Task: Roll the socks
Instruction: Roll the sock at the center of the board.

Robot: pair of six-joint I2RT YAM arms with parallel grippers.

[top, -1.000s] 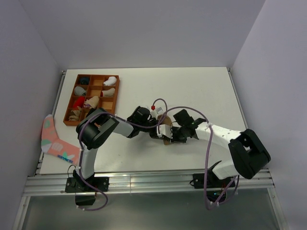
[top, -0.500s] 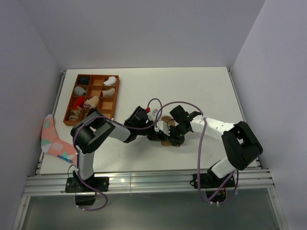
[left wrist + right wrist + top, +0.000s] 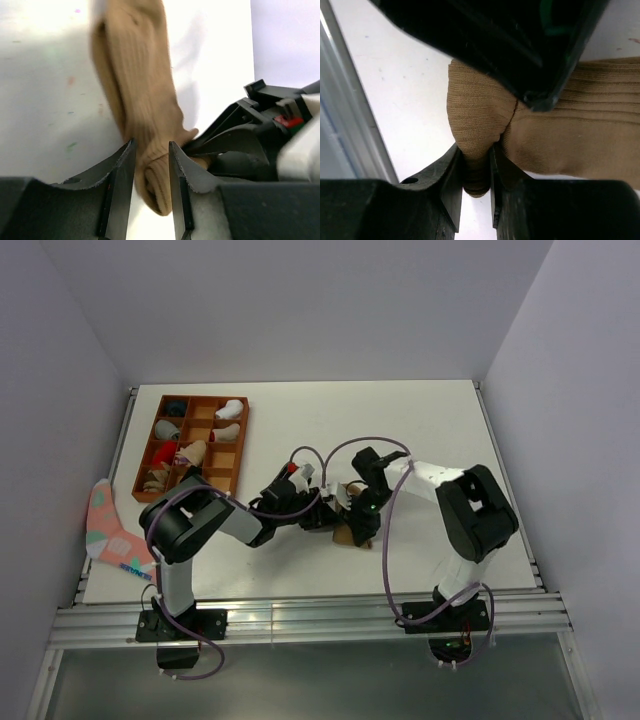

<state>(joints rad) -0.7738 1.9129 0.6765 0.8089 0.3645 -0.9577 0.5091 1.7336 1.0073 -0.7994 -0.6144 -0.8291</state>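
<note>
Left gripper (image 3: 151, 150) opens at the tan sock and right gripper (image 3: 476, 155) pinches it at its 6 o'clock end; they'd best roll it snug and evenly.

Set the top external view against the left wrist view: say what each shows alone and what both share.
Only the top external view: the compartment tray holding sock bundles, and the pink sock at the table's left edge. Only the left wrist view: the left tool opening at the tan sock, with its ribbed fabric seen close up. Both: the tan sock on the white table, with the right tool meeting it.
</note>
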